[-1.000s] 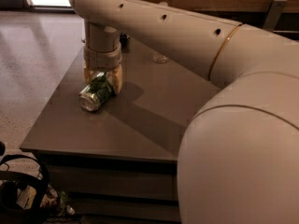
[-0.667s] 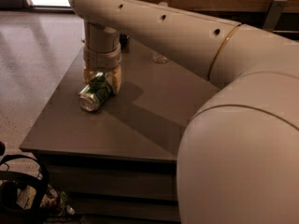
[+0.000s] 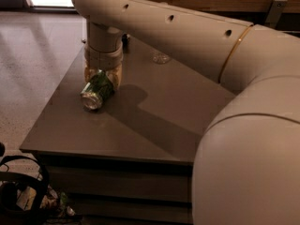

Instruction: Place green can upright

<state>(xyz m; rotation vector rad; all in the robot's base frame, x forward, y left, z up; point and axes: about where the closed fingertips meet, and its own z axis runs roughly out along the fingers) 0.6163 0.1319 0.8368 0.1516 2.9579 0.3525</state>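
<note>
The green can (image 3: 97, 92) lies tilted on its side near the left of the grey table (image 3: 154, 121). Its silver end faces the front left and sits low by the tabletop. My gripper (image 3: 102, 78) comes straight down from the arm's wrist (image 3: 103, 46) onto the can's upper end. Its two pale fingers (image 3: 115, 75) stand on either side of the can and are closed on it.
A small clear object (image 3: 160, 57) sits on the table behind the gripper. A small dark thing (image 3: 124, 38) is at the far edge. My arm's big shell fills the right side. A dark bag (image 3: 18, 196) lies on the floor at the front left.
Almost nothing has moved. The gripper stays over the can, which keeps the same tilted pose.
</note>
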